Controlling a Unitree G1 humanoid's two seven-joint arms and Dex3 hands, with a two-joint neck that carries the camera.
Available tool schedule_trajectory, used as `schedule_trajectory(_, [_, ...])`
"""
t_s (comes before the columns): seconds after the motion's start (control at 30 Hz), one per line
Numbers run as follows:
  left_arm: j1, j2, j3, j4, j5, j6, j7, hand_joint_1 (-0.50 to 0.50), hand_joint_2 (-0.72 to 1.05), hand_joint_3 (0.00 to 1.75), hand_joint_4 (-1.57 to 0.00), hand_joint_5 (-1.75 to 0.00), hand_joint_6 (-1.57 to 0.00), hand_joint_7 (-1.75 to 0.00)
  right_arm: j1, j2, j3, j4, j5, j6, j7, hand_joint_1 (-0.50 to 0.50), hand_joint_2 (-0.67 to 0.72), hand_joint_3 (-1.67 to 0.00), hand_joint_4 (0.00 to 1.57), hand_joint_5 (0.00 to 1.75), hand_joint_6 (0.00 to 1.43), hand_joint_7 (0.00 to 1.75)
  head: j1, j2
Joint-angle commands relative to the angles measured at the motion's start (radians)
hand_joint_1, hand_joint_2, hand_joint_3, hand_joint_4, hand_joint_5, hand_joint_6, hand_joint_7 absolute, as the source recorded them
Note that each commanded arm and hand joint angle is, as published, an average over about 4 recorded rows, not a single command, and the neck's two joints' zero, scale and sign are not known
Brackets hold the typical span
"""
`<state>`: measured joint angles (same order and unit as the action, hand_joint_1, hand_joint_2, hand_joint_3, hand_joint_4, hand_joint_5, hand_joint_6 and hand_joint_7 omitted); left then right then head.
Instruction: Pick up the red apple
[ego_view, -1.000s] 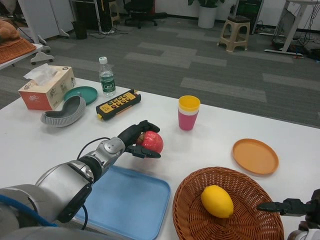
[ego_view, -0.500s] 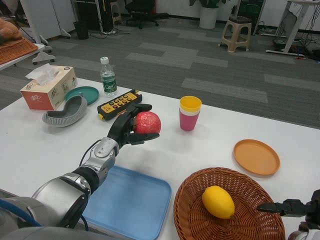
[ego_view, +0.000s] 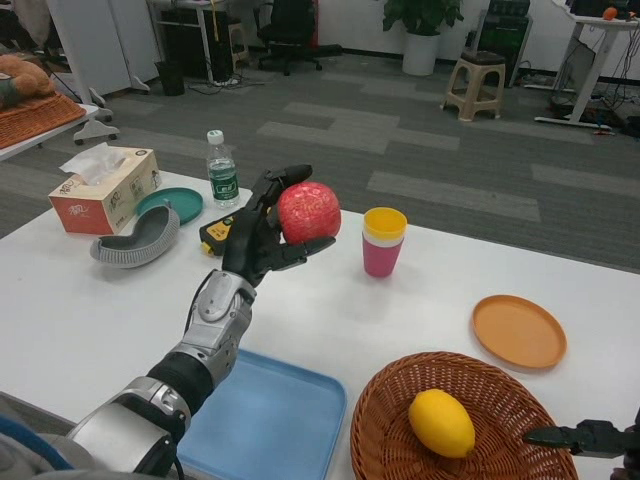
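Fingers of the black left hand (ego_view: 262, 235) are wrapped around the round red apple (ego_view: 309, 211), gripping it from the left and from beneath, with one finger curling over its top and another reaching under its lower right side. That apple is raised well clear of the white table (ego_view: 400, 310), up in front of the grey carpeted floor behind, and the silver left forearm (ego_view: 205, 340) slants up to it from the lower left. Just beside the hand, partly hidden behind it, lies a yellow and black remote controller (ego_view: 216, 229). At the table's far left stand an orange cardboard tissue box (ego_view: 104, 188), a teal round plate (ego_view: 170, 204), a grey curved ribbed piece (ego_view: 135, 243) and a clear plastic water bottle with a green label (ego_view: 222, 172). To the right of the apple sits a yellow cup stacked in a pink cup (ego_view: 382, 240), and further right a flat orange plate (ego_view: 518, 330). Near the front edge lie a light blue rectangular tray (ego_view: 268, 424) and a round brown wicker basket (ego_view: 385, 405) holding a yellow lemon (ego_view: 441, 422). Only dark fingertips of the right hand (ego_view: 585, 438) show at the lower right corner, just beside the basket rim, stretched out and holding nothing.
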<state>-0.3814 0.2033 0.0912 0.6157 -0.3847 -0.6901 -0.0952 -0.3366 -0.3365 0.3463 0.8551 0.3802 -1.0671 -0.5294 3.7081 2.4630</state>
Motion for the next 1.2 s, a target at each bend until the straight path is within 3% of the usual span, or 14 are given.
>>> schedule_trajectory(0.03, [0.038,-0.015,0.007,-0.073,-0.010,-0.010,0.015,-0.50,0.96,0.09,-0.60,-1.23,-0.31,-0.98,0.005,-0.003,-0.007,-0.002,0.006,-0.005,0.000,0.38,0.72,0.00,0.00,0.00,0.00,0.00,-0.004,0.005])
schedule_trajectory(0.53, [0.134,-0.036,0.028,-0.281,-0.005,-0.008,0.066,-0.50,0.96,0.09,-0.60,-1.23,-0.31,-1.05,0.001,-0.019,0.000,0.001,0.012,-0.004,0.000,0.38,0.71,0.00,0.00,0.00,0.00,0.00,-0.020,0.021])
schedule_trajectory(0.67, [0.156,-0.035,0.023,-0.320,-0.006,-0.006,0.071,-0.50,0.96,0.09,-0.60,-1.33,-0.31,-1.05,0.001,-0.025,0.001,-0.001,0.013,-0.004,-0.001,0.38,0.72,0.00,0.00,0.00,0.00,0.00,-0.070,0.021])
schedule_trajectory(0.8, [0.180,0.001,0.014,-0.356,-0.010,0.005,0.084,-0.50,0.96,0.09,-0.60,-1.33,-0.31,-1.05,-0.001,-0.029,0.002,-0.002,0.013,-0.004,-0.001,0.38,0.72,0.00,0.00,0.00,0.00,0.00,-0.143,-0.013])
schedule_trajectory(0.9, [0.182,0.013,0.006,-0.362,-0.014,0.013,0.089,-0.50,0.96,0.09,-0.60,-1.33,-0.31,-1.05,-0.001,-0.031,0.002,-0.004,0.015,-0.004,-0.002,0.38,0.72,0.00,0.00,0.00,0.00,0.00,-0.222,-0.078])
schedule_trajectory(0.93, [0.182,0.015,0.003,-0.362,-0.016,0.014,0.089,-0.50,0.96,0.09,-0.60,-1.33,-0.31,-1.05,-0.001,-0.032,0.003,-0.005,0.016,-0.004,-0.002,0.38,0.72,0.00,0.00,0.00,0.00,0.00,-0.255,-0.134])
schedule_trajectory(1.1, [0.182,0.015,-0.012,-0.356,-0.018,0.021,0.089,-0.50,0.96,0.09,-0.64,-1.33,-0.33,-1.05,0.003,-0.032,-0.001,-0.018,0.024,-0.004,-0.003,0.38,0.72,0.00,0.00,0.00,0.00,0.00,-0.154,-0.221])
schedule_trajectory(1.2, [0.182,0.015,-0.017,-0.355,-0.018,0.029,0.089,-0.50,0.96,0.09,-0.64,-1.33,-0.34,-1.05,0.008,-0.030,-0.005,-0.020,0.027,-0.004,-0.003,0.38,0.72,0.00,0.00,0.00,0.00,0.00,-0.146,-0.249])
